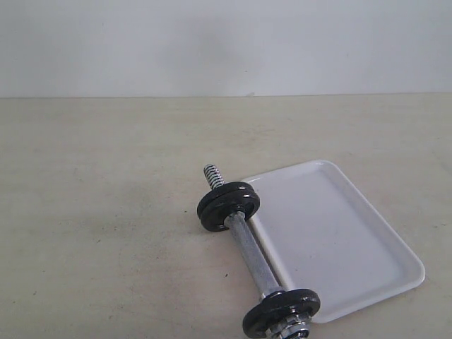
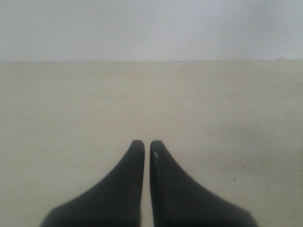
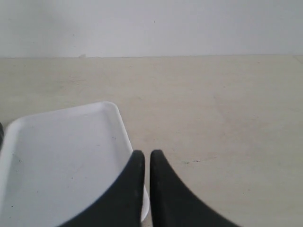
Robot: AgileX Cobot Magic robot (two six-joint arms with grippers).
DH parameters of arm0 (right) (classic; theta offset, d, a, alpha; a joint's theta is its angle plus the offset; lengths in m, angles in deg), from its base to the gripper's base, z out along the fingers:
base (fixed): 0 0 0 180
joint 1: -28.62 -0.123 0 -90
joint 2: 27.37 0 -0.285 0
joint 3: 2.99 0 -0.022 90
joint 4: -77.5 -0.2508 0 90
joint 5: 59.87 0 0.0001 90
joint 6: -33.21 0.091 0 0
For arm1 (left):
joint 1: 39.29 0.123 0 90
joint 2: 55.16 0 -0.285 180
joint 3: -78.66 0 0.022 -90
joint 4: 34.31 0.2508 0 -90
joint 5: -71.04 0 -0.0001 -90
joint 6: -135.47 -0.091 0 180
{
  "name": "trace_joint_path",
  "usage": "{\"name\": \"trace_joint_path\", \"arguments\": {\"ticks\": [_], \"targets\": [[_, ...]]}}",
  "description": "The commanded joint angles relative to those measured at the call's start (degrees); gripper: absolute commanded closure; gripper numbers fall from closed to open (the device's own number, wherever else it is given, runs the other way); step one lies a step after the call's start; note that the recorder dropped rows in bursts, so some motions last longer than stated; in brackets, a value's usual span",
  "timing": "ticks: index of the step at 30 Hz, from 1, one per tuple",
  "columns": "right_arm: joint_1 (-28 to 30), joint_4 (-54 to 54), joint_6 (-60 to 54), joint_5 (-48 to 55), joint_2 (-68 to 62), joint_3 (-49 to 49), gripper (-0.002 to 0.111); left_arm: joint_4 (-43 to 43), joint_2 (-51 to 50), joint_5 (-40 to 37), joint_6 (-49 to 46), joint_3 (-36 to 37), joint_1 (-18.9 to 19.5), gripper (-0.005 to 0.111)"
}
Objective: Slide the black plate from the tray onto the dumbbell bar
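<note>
Left gripper (image 2: 147, 145): jaws pressed together, a hairline gap between them, nothing in them, over bare table (image 2: 71, 118). Right gripper (image 3: 147, 156): same, jaws together and holding nothing, fingertips (image 3: 137, 158) over one corner rim of the tray (image 3: 61, 156). Neither arm shows in the exterior view.

Counts: 1 dumbbell bar, 3 black discs, 1 collar nut, 1 tray.

Near to far on the table:
- The dumbbell bar (image 1: 247, 247) lies diagonally. Its near end is at the table's near edge, right of centre, and its far end angles left toward mid-table.
- Collar nut (image 1: 293, 330): chrome, on the near end, partly cut off by the frame.
- Near disc (image 1: 275, 312): 1 disc, tight against the nut on its inner side.
- Knurled grip (image 1: 251, 256): bare chrome between the weights.
- Tray: white, lies flat toward the table's right edge. Its long left rim runs just beside the bar shaft; can't tell if they touch. The near disc overlaps its near corner in the exterior view.
- Far end: 2 discs face to face on the bar. The inner disc (image 1: 214, 217) is on the grip side. The black plate (image 1: 236, 194) is the outer one, seated flush against it.
- Threaded end (image 1: 213, 174): coarse thread sticking out past the black plate, pointing toward the far edge.

All 3 discs are on the bar, standing on edge.
</note>
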State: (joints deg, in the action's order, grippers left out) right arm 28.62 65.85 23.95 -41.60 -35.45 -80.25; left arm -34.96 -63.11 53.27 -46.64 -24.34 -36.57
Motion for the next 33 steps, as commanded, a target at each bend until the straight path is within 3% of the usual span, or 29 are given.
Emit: {"name": "trace_joint_path", "arguments": {"ticks": [1, 33], "targets": [[0.05, 0.81, 0.35, -0.48, 0.29, 0.04, 0.106, -0.39, 0.16, -0.02, -0.02, 0.22, 0.09, 0.102], [0.05, 4.42, 0.35, -0.36, 0.29, 0.04, 0.106, -1.06, 0.16, -0.02, -0.03, 0.22, 0.09, 0.102]]}}
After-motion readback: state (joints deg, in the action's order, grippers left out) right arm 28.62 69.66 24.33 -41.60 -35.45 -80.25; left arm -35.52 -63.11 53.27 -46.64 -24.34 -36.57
